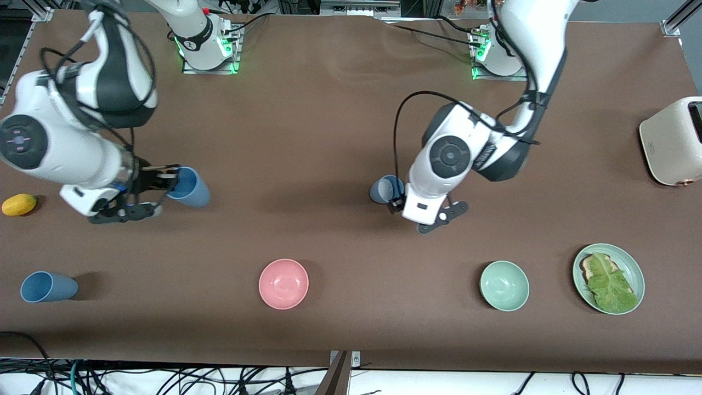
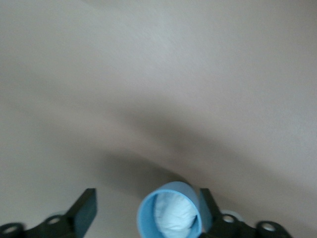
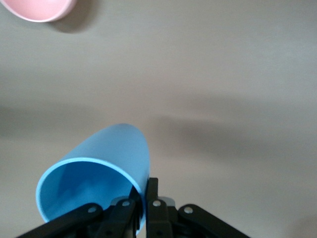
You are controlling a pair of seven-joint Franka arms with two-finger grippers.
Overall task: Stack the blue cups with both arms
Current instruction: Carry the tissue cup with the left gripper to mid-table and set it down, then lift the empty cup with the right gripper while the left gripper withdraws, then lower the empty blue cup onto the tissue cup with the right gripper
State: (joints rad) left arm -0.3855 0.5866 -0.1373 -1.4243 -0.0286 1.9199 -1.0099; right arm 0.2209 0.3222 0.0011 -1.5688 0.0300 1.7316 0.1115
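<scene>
Blue wall pinched between its fingers, the right gripper (image 1: 156, 192) grasps one blue cup (image 1: 189, 187) by the rim, tilted, mouth toward the gripper. Toward the left arm's end, the left gripper (image 1: 396, 198) is open and empty above a greyer cup (image 1: 386, 190). A third cup (image 1: 48, 287) lies on the tabletop (image 1: 307, 137), nearest the right arm.

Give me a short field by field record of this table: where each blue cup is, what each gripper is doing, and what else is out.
right gripper: shut on the rim of a blue cup, tilted, in the air
left gripper: jaws wide above a greyer-blue cup
third blue cup: on its side, right arm's end
stacking: not started
bowls: pink bowl, pale green bowl
others: lemon, toaster, plate with lettuce
</scene>
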